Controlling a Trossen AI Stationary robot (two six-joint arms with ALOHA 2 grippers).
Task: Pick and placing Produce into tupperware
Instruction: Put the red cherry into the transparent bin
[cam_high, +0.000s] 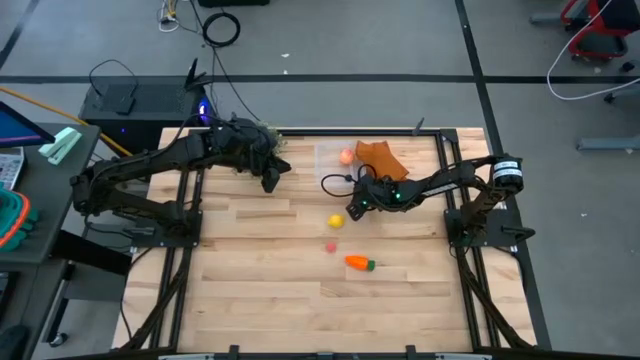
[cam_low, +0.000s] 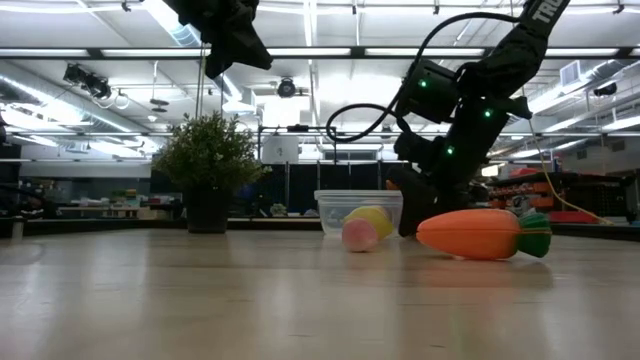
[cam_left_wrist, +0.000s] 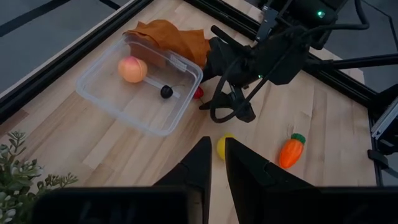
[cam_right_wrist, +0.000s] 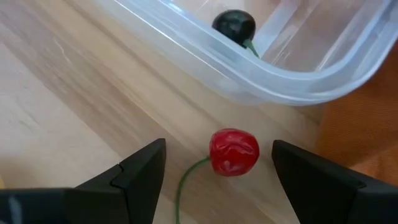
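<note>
My right tool (cam_right_wrist: 217, 165), spread wide low in the frame, straddles the red cherry (cam_right_wrist: 234, 152) on the bench just outside the tupperware (cam_right_wrist: 292, 81); next I should descend and pinch it.

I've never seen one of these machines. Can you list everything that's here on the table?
Tupperware: one, clear, far side of table.
Peach-coloured fruit: one, inside tupperware.
Berry: one, dark, inside tupperware.
Cherry: one, red, on table beside tupperware.
Lemon: one, yellow, mid-table.
Pink fruit: one, near lemon.
Carrot: one, orange, green top.
Cloth: one, orange, by tupperware.
Plant: one, green, far side.
Left hand: raised, slightly open.
Right hand: open, astride cherry.
</note>
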